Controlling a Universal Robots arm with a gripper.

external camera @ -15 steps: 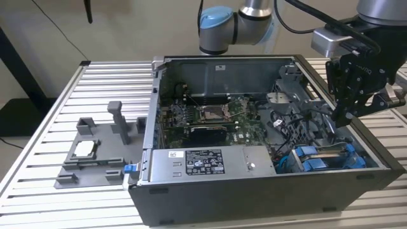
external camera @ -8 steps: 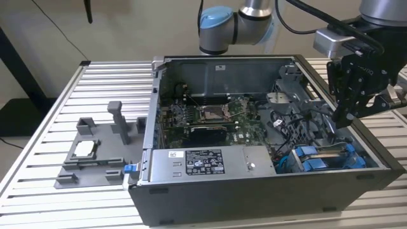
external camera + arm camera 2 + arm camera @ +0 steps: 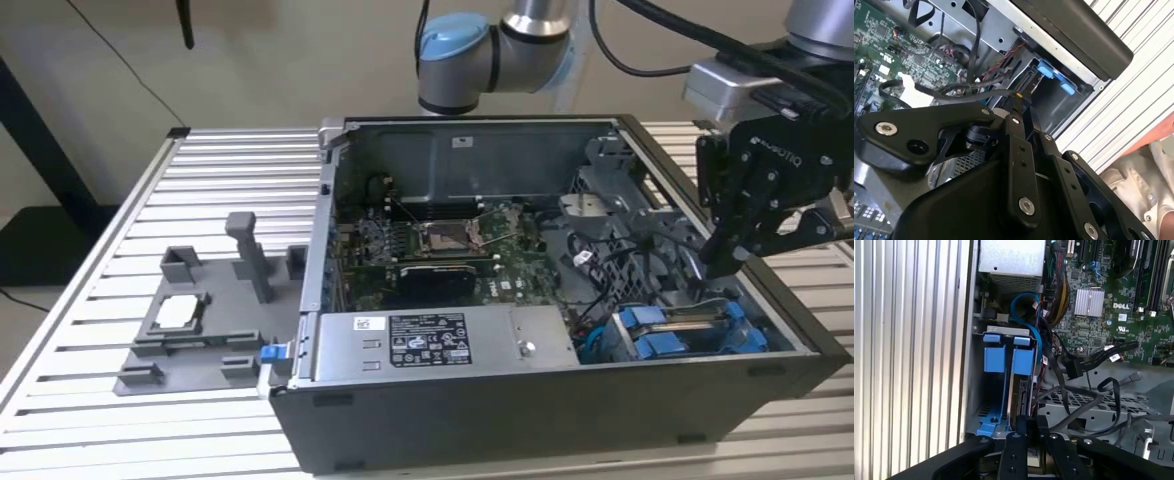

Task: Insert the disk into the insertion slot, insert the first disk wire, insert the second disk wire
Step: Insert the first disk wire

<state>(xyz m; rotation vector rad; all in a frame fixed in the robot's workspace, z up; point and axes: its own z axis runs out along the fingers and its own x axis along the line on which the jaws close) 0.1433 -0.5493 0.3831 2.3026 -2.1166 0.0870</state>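
Setup: open computer case (image 3: pixel 534 400) lying on the slatted table (image 3: pixel 227 170).

Insertion slot (image 3: pixel 627 322) sits in the corner of the case at the exterior view's right, against the long wall nearest that camera. It is a dark metal bay with blue rails. In the first wrist view its blue tabs (image 3: pixel 994 357) are at the power-supply (image 3: pixel 414 340) end.

Disk (image 3: pixel 1018 390): looks already seated. It stands on edge between the rails as a dark slab with a thin metallic edge. Its long axis runs along the case wall, from the tabs toward the gripper (image 3: pixel 1027 424).

Gripper position: just above the disk's end away from the tabs, fingers pointing down into the bay. In the exterior view the gripper (image 3: pixel 721 262) is close over the slot, apart from the motherboard (image 3: pixel 441 240).

Fingers: drawn together, tips nearly meeting. In the second wrist view a black disk wire (image 3: pixel 979 92) loops across from the board side and ends right at the gripper (image 3: pixel 1021 100). Its end appears pinched there, though the grip itself is partly hidden.

Relation that matters: the disk's rear face lies directly below and in line with the fingertips. Judged to be at the wire step. Contact between connector and disk not resolvable
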